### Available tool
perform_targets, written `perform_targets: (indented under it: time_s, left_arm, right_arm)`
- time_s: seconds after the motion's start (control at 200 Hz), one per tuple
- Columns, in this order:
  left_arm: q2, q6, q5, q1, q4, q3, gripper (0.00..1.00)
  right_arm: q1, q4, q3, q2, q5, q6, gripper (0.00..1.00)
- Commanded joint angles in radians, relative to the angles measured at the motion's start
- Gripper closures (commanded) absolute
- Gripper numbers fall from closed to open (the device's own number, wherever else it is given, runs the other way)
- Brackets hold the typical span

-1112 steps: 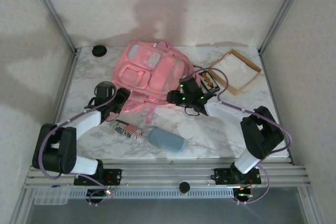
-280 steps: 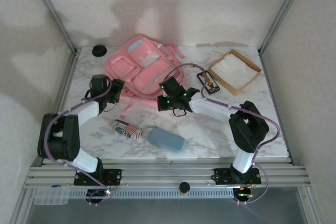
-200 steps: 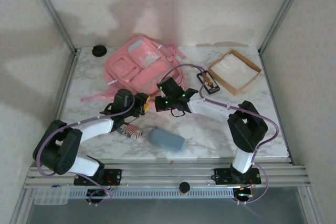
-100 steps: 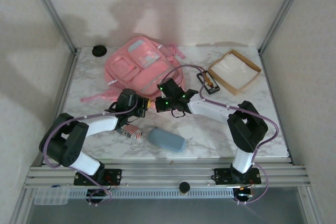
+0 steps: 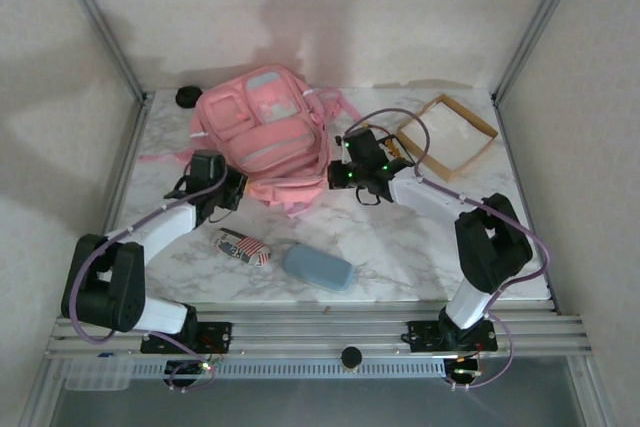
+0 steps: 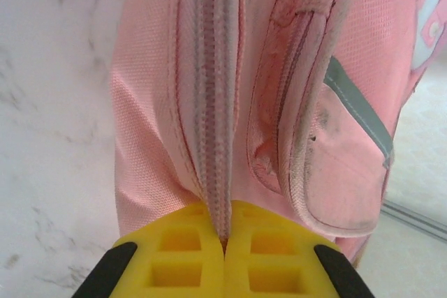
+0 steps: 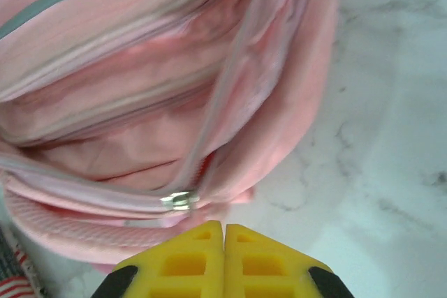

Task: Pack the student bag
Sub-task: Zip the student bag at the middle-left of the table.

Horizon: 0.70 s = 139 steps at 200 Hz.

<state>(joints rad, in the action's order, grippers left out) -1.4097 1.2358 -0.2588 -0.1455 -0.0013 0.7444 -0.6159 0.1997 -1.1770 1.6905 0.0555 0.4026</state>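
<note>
Top view: bag [image 5: 265,132] propped at the far middle of the table [image 5: 400,247]; blue case [image 5: 316,268] and striped pouch [image 5: 243,247] lie outside it, so packing looks barely begun; left wrist: left gripper [image 6: 225,241] pinched shut on its zip seam; right wrist: right gripper [image 7: 223,232] closed on its edge beside the zip pull [image 7: 180,200].

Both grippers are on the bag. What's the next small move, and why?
Probably ease the right gripper away from the left gripper to spread the mouth of the student bag. Left is shut on the zip seam, right pinches the edge just beside the zip pull, and lining shows there. The blue-grey case lies unpacked on the table.
</note>
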Motion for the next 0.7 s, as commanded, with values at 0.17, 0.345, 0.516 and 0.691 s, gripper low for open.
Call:
perform_targets:
  time_s: [0.17, 0.345, 0.516, 0.691]
  left_arm:
    - [-0.085, -0.234, 0.161, 0.207, -0.051, 0.156, 1.00]
    - [-0.070, -0.220, 0.109, 0.211, -0.001, 0.145, 1.00]
    - [-0.029, -0.240, 0.086, 0.213, -0.053, 0.131, 0.82]
    - [0.085, -0.201, 0.046, 0.211, -0.078, 0.057, 0.41]
  right_arm:
    - [-0.027, 0.107, 0.035, -0.090, -0.125, -0.012, 1.00]
    - [-0.113, 0.015, 0.064, -0.074, -0.036, 0.067, 1.00]
    - [-0.127, -0.049, 0.033, -0.035, 0.027, 0.064, 1.00]
    - [-0.090, -0.062, 0.033, -0.030, 0.079, -0.028, 1.00]
